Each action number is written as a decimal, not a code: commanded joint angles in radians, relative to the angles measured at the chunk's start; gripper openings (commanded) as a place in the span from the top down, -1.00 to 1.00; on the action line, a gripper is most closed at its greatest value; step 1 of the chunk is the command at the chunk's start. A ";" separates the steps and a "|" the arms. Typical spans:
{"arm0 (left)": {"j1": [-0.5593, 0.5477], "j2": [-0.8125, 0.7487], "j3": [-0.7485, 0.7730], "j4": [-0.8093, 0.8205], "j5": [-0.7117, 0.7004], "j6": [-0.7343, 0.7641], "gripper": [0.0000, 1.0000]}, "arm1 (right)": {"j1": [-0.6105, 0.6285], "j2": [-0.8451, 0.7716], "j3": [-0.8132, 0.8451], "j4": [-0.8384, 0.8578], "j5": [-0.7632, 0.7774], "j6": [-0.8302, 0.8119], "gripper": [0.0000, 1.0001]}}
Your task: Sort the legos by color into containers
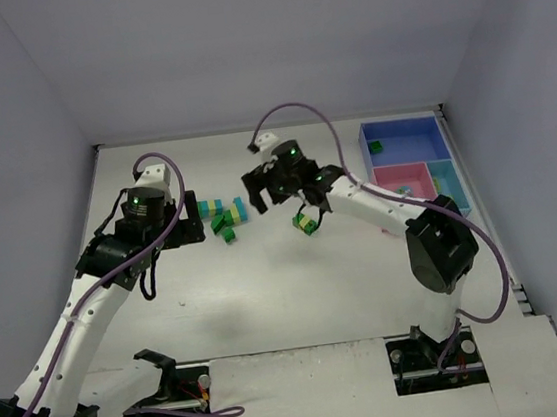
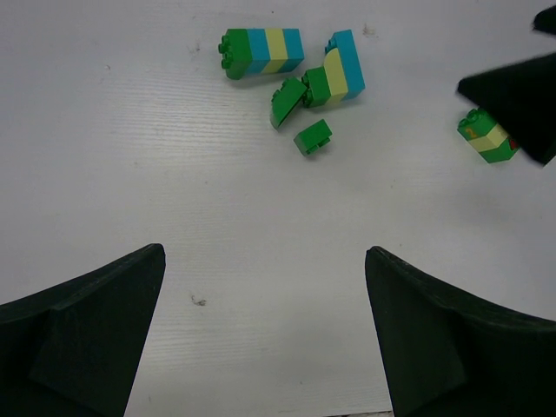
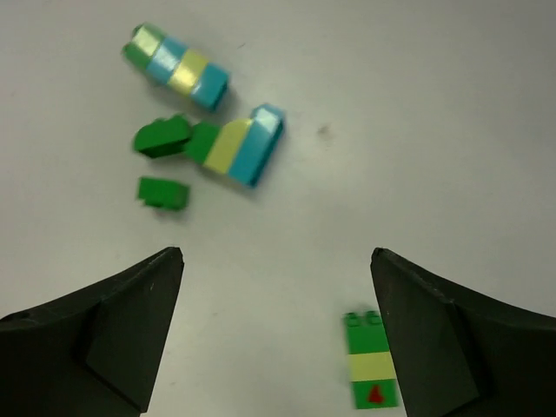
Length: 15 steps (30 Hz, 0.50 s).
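Several legos lie in a cluster (image 1: pixel 221 216) at mid-table: two green, cyan and yellow-green stacks (image 2: pixel 262 52) (image 2: pixel 335 77) and two loose dark green bricks (image 2: pixel 287 101) (image 2: pixel 313 136). A green and yellow-green stack (image 1: pixel 306 222) lies apart to the right; in the right wrist view (image 3: pixel 372 372) it lies beside my right finger (image 3: pixel 452 347). My right gripper (image 1: pixel 287 197) (image 3: pixel 276 261) is open and empty above it. My left gripper (image 1: pixel 192 230) (image 2: pixel 265 261) is open and empty, left of the cluster. The containers stand at the back right: blue (image 1: pixel 405 129), pink (image 1: pixel 395 174), light blue (image 1: pixel 450 177).
A green brick (image 1: pixel 376 146) lies in the blue tray and a small cyan piece (image 1: pixel 404 190) in the pink one. The right arm's forearm reaches across in front of the trays. White walls enclose the table on three sides.
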 commanded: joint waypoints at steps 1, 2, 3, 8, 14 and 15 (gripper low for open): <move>-0.003 -0.003 0.038 0.046 -0.004 0.016 -0.82 | 0.095 0.018 -0.018 0.045 0.001 0.014 -0.75; -0.003 -0.005 0.038 0.044 -0.001 0.017 -0.82 | 0.120 0.053 -0.002 0.048 0.001 0.026 -0.76; -0.003 -0.006 0.038 0.043 0.001 0.019 -0.82 | 0.143 0.071 0.005 0.048 0.002 0.033 -0.76; -0.003 -0.023 0.035 0.029 -0.007 0.025 -0.82 | 0.245 0.198 0.064 0.062 0.105 0.118 -0.76; -0.002 -0.054 0.020 0.009 -0.012 0.023 -0.82 | 0.280 0.321 0.162 0.084 0.130 0.174 -0.70; -0.003 -0.060 0.018 0.006 -0.012 0.022 -0.82 | 0.283 0.335 0.188 0.085 0.131 0.174 -0.68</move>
